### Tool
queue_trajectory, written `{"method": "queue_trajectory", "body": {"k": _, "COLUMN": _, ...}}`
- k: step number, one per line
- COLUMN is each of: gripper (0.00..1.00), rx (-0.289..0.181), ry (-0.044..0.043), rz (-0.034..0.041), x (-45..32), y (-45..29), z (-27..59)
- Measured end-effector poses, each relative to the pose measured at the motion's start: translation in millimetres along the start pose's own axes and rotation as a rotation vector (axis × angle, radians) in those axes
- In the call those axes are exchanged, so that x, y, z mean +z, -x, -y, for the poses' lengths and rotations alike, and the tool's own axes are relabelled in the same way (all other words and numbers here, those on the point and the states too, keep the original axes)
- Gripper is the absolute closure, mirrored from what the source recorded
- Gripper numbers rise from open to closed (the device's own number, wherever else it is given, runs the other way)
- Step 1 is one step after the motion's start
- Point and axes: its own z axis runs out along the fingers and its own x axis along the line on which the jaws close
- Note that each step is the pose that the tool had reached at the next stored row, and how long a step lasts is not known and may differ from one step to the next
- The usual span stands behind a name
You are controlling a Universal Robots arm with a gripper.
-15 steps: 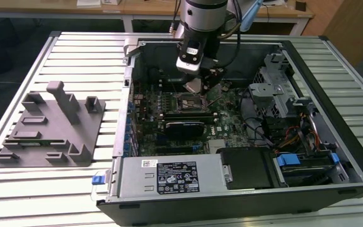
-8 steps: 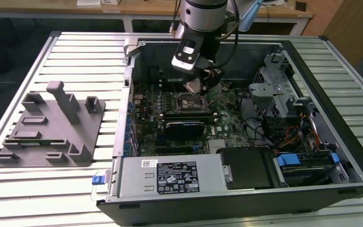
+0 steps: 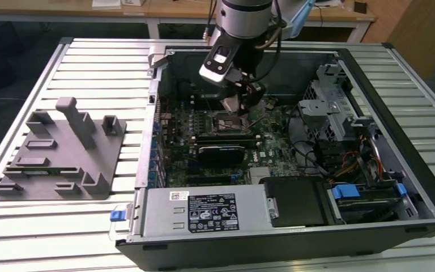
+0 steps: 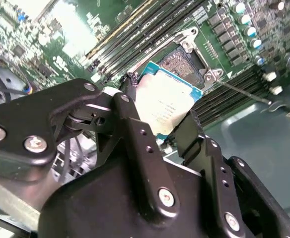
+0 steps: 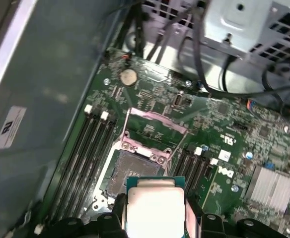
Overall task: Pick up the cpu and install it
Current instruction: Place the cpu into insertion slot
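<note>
My gripper (image 3: 233, 105) hangs inside the open computer case, shut on the cpu (image 3: 231, 104), a small silvery square chip with a green edge. In both wrist views the cpu (image 4: 167, 101) (image 5: 155, 208) sits between the two black fingers (image 4: 131, 116), held by opposite edges. It hovers just above the open socket (image 5: 131, 171) (image 4: 185, 60) on the green motherboard and partly covers it. The chip is tilted and I cannot tell whether it touches the socket (image 3: 225, 122). The socket's metal load plate (image 5: 155, 121) is flipped open.
Memory slots (image 5: 83, 153) run beside the socket. A black block (image 3: 219, 154) lies nearer the power supply (image 3: 202, 211). A metal drive cage (image 3: 331, 107) and cables fill the case at the exterior view's right. A grey fixture (image 3: 59, 153) sits on the slatted table (image 3: 21, 85).
</note>
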Motion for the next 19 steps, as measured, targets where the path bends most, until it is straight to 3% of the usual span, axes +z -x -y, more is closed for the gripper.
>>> {"method": "queue_trajectory", "body": {"k": 11, "gripper": 0.45, "rx": 0.193, "ry": -0.0005, "rz": 0.0089, "x": 6.4, "y": 0.0, "z": 0.3}}
{"method": "queue_trajectory", "body": {"k": 19, "gripper": 0.45, "rx": 0.199, "ry": 0.0001, "rz": 0.0074, "x": 18.1, "y": -0.2, "z": 0.8}}
